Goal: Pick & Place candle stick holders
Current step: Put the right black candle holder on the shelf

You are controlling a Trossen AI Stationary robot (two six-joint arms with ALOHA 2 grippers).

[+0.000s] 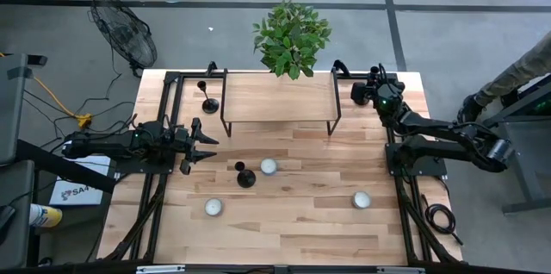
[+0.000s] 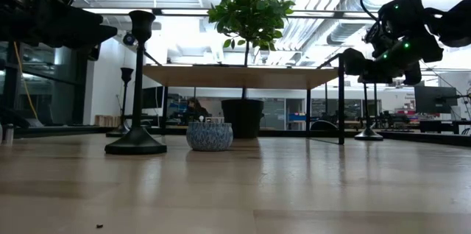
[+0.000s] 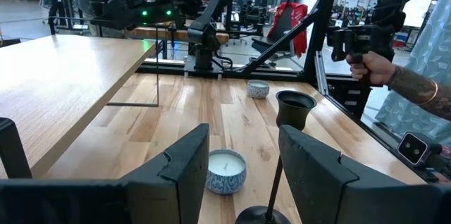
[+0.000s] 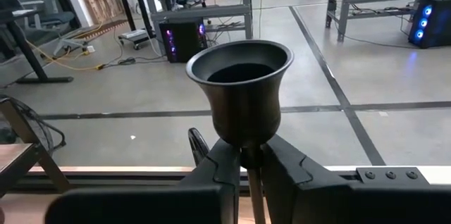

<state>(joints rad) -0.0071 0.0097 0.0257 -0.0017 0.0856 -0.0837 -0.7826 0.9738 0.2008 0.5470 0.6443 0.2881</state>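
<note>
Even overhead light falls on the wooden table (image 1: 293, 214) in the high view, where objects cast only short, soft shadows. In the low view, bright ceiling lights and windows burn out the background, turning the nearest candle stick holder (image 2: 137, 87) and the potted plant (image 2: 249, 13) into dark silhouettes; the near tabletop is soft and out of focus. A pale sheen runs along the boards in the left wrist view. In the right wrist view the held holder's cup (image 4: 239, 90) is sharp, as are the gripper's own fingers.
</note>
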